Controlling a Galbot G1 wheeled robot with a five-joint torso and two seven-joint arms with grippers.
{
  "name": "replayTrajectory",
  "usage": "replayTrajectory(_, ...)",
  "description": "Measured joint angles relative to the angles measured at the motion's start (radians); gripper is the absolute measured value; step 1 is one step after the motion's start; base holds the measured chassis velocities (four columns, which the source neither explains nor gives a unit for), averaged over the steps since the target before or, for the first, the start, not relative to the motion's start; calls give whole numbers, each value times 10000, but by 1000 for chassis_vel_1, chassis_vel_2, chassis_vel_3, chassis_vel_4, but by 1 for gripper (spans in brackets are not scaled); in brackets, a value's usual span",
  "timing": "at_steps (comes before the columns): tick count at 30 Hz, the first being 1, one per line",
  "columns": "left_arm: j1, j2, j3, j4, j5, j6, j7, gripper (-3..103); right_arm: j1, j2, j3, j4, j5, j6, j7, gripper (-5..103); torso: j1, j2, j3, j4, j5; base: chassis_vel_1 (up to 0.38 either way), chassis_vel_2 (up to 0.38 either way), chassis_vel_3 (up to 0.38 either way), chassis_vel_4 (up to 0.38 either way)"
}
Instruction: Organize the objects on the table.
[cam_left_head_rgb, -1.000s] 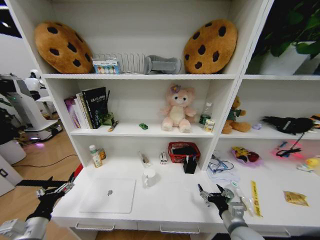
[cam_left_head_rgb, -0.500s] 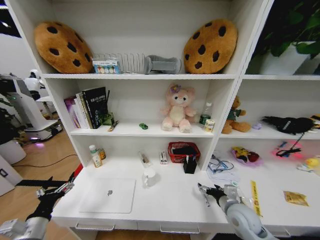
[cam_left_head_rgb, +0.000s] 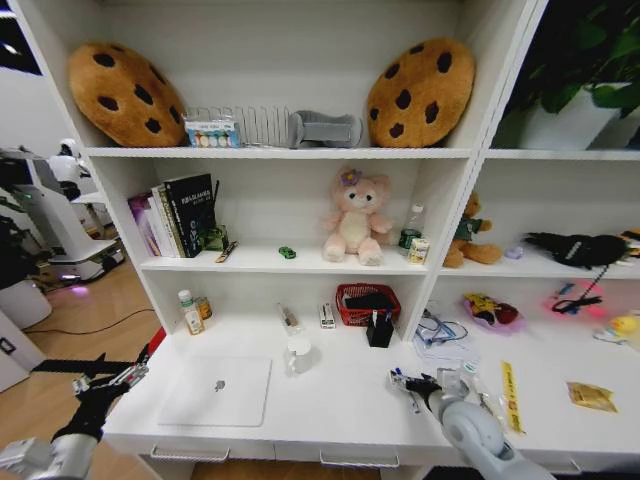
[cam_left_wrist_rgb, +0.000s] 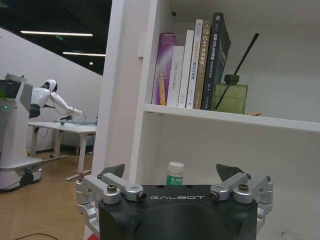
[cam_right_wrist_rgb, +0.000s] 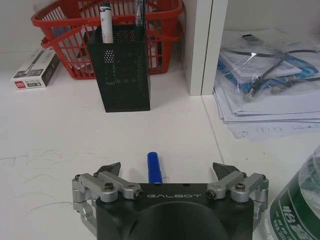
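Blue marker (cam_right_wrist_rgb: 154, 168) — lying flat on the white bench (cam_left_head_rgb: 340, 395), directly between the spread fingers of the right claw (cam_right_wrist_rgb: 167, 171), which is released and touches nothing. In the head view the right claw (cam_left_head_rgb: 405, 383) sits low over the bench's front right part, near the marker (cam_left_head_rgb: 407, 392). Beyond it stand a black mesh pen holder (cam_right_wrist_rgb: 122, 68) with a white marker (cam_right_wrist_rgb: 105, 22) upright inside, and a red basket (cam_right_wrist_rgb: 106, 30) behind that. A silver laptop (cam_left_head_rgb: 217, 390) lies closed on the bench's left part; a white-capped bottle with a green label (cam_left_head_rgb: 188, 312) stands at the back left. The left claw (cam_left_head_rgb: 106, 384) — also released — hangs off the bench's left edge, apart from everything.
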Motion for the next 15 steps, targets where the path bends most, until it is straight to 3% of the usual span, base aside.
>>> replayTrajectory(2, 0, 0, 0, 0, 1, 0, 0, 100, 38, -4, -52, -49, -38, 0, -5, 103, -1, 0, 0, 0, 0, 0, 0, 0, 0)
replayTrajectory(4, 0, 0, 0, 0, 0, 0, 0, 100, 77, -13, -118, -113, -78, -1, -19, 100, -1, 0, 0, 0, 0, 0, 0, 0, 0)
replayTrajectory(6, 0, 0, 0, 0, 0, 0, 0, 100, 158, -51, -248, -207, -126, -10, -23, 90, -1, 0, -1, 0, -2, 0, 0, 0, 0)
replayTrajectory(8, 0, 0, 0, 0, 0, 0, 0, 100, 171, -64, -279, -219, -138, -13, -22, 90, -1, 0, -1, 0, -4, 0, 0, 0, 0)
replayTrajectory(11, 0, 0, 0, 0, 0, 0, 0, 100, 210, -141, -389, -228, -174, -31, -9, 73, -1, 1, -1, 0, -5, 0, 0, 0, 0)
replayTrajectory(15, 0, 0, 0, 0, 0, 0, 0, 100, 195, -165, -405, -209, -196, -37, 0, 62, -1, 1, -2, 0, -3, 0, 0, 0, 0)
